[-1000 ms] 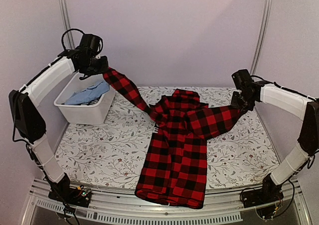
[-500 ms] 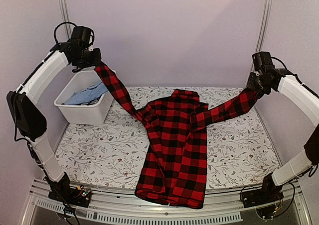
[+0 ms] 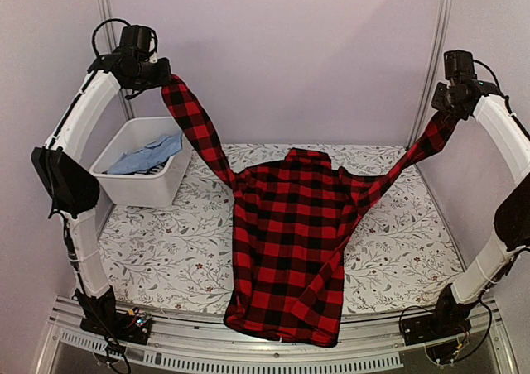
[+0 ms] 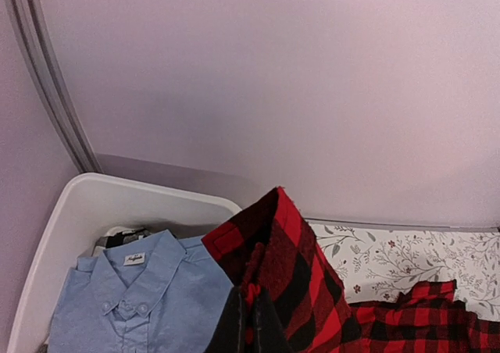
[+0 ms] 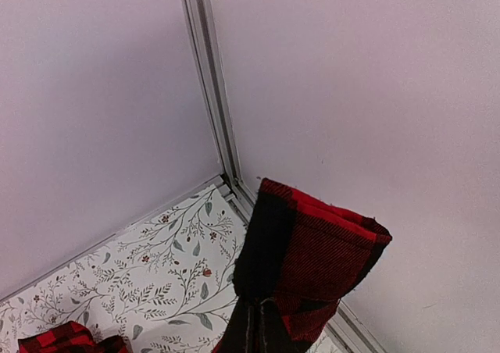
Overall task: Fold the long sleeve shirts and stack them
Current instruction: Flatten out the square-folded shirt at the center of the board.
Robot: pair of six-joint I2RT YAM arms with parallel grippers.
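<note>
A red-and-black check long sleeve shirt (image 3: 290, 242) lies on the floral table, collar at the back, hem over the near edge. My left gripper (image 3: 166, 80) is shut on the left sleeve cuff (image 4: 273, 244) and holds it high above the white bin. My right gripper (image 3: 445, 113) is shut on the right sleeve cuff (image 5: 312, 251) and holds it high at the right wall. Both sleeves hang taut from the shoulders. A light blue shirt (image 3: 147, 155) lies in the bin, also seen in the left wrist view (image 4: 141, 306).
The white plastic bin (image 3: 132, 188) stands at the back left of the table. Metal frame posts (image 3: 435, 59) rise at both back corners. The table edge rail (image 3: 273, 353) runs along the front, between the arm bases.
Both grippers have risen and moved outward with the sleeve cuffs. The sleeves have stretched taut and the shirt body has spread wider on the table.
</note>
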